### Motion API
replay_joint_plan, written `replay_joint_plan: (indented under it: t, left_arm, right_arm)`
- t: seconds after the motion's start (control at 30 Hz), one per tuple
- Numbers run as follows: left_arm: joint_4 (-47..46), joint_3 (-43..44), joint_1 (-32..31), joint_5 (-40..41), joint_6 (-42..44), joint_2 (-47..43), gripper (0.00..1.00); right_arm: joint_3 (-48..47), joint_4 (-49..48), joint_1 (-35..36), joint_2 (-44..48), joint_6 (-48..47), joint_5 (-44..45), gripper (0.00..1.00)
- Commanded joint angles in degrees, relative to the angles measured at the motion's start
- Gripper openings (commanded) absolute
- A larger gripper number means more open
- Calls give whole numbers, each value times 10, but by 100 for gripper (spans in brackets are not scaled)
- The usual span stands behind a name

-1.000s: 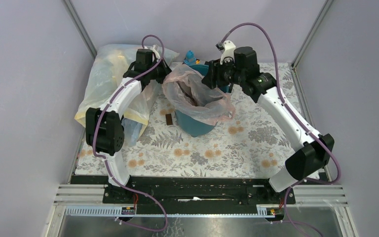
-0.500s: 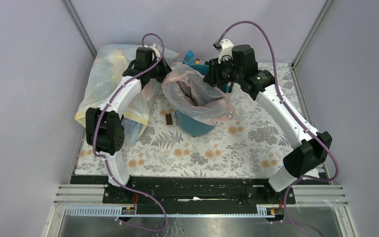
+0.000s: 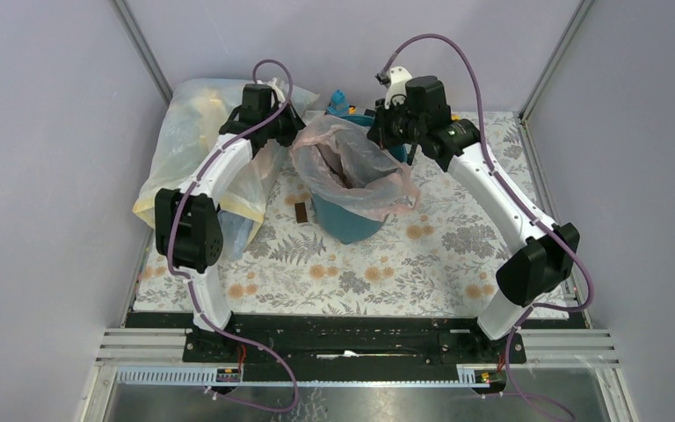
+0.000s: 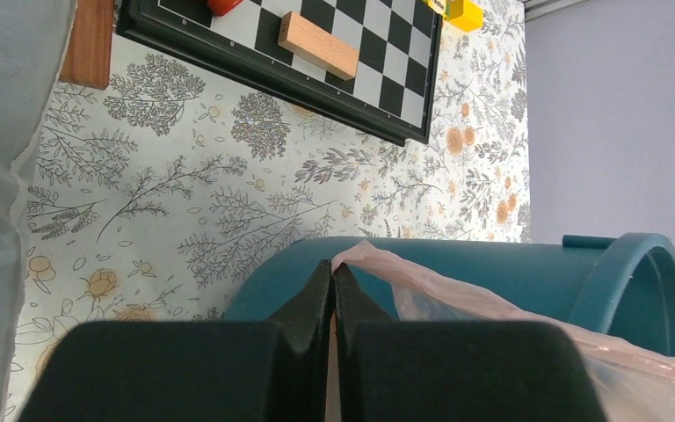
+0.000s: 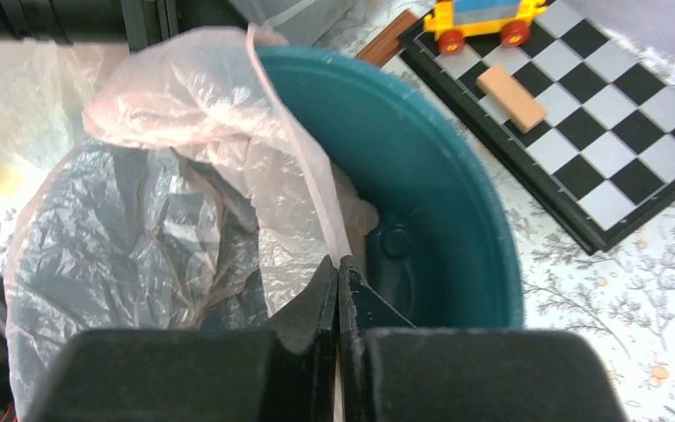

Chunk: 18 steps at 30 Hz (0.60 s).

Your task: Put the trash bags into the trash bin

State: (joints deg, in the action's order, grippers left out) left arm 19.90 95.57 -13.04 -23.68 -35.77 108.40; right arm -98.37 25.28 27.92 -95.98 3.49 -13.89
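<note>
Bright even light, soft shadows, blurred near pincers

No lettering, number, brand mark or sign can be read in any of the three views.
</note>
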Motion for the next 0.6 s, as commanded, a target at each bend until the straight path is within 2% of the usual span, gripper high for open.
replay_joint_plan:
  t: [0.0, 0.57]
  left_arm:
    - [-13, 28, 4, 2, 9, 13, 1]
    - [-31, -3, 2, -4, 9, 40, 0]
  right_arm:
    - [-52, -2, -4, -4, 9, 64, 0]
    - [-125, 14, -100, -91, 54, 24, 0]
